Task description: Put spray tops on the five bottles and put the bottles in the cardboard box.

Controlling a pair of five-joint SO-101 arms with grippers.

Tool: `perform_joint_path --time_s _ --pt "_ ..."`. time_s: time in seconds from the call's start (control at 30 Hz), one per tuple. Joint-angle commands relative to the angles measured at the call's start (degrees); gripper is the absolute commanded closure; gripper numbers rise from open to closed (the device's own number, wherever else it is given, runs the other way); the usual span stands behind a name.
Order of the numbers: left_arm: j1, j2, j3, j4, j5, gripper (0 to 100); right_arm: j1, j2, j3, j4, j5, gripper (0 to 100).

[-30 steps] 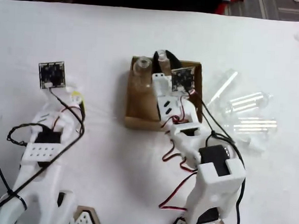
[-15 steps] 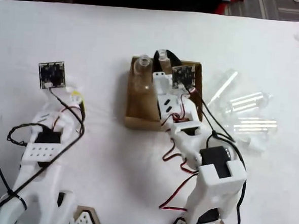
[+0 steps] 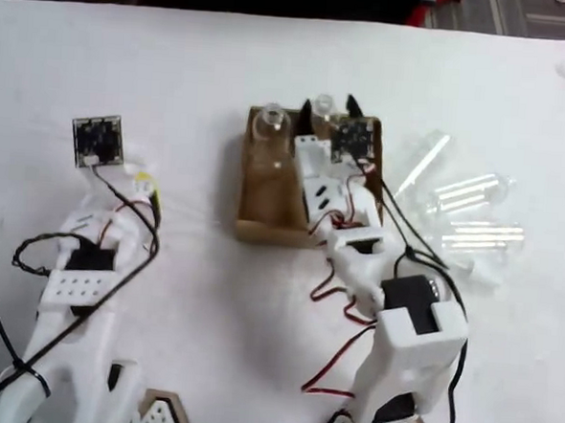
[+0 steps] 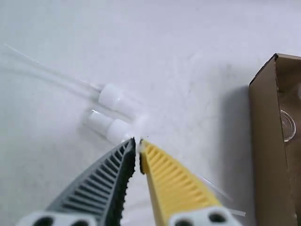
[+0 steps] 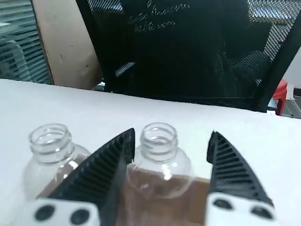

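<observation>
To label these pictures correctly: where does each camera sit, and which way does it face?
High view: above the table, looking down; left arm, right arm, box.
Left wrist view: on the left wrist, looking down at spray tops; the shut left gripper shows.
Right wrist view: on the right wrist, looking level across two bottles; the open right gripper shows.
Shared: the box, in high and left wrist views.

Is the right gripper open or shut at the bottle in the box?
Open. The right gripper has its black fingers apart, flanking the neck of the capless bottle.
</observation>
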Motion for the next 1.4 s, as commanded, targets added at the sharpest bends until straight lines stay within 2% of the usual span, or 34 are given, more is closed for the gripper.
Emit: perform_joint_path --time_s 0.0,0.13,0.37,0.43,0.6,0.67,0.73,0.8,0.9,1.03,1.37 --pt "0.7 -0.7 -0.3 -1.5 -0.6 98 -1.1 -3.1 -1.0 0.0 -0.2 76.3" --pt "0.7 -0.7 -0.3 -1.5 -0.6 98 -1.2 -8.0 -1.1 1.9 -0.3 76.3" --pt "0.7 -0.7 -0.3 -1.5 -0.6 98 -2.1 -24.1 -1.1 19.2 -0.5 76.5" --pt "0.7 -0.7 -0.3 -1.5 -0.6 98 -2.3 -30.4 -1.0 29.8 -1.0 76.6" --pt "0.7 -0.7 -0.3 -1.5 -0.6 98 -4.3 -42.3 -1.3 65.2 -8.9 77.6" --pt "0.7 -0.7 -0.3 -1.4 -0.6 98 -3.7 -45.0 -1.6 73.4 -10.1 84.7" --pt "0.7 -0.7 -0.3 -1.4 -0.6 98 -2.7 -45.8 -1.5 76.0 -10.3 99.1" --pt "0.7 -0.7 -0.3 -1.4 -0.6 98 -2.5 -45.2 -1.4 76.9 -10.3 94.7" --pt "0.7 -0.7 -0.3 -1.4 -0.6 98 -3.9 -42.1 -1.9 76.4 -10.3 98.7" --pt "0.7 -0.7 -0.3 -1.3 -0.6 98 -6.7 -32.3 -7.9 76.6 -10.2 98.1" --pt "0.7 -0.7 -0.3 -1.5 -0.6 98 -7.1 -7.8 -23.6 76.5 -10.3 97.9"
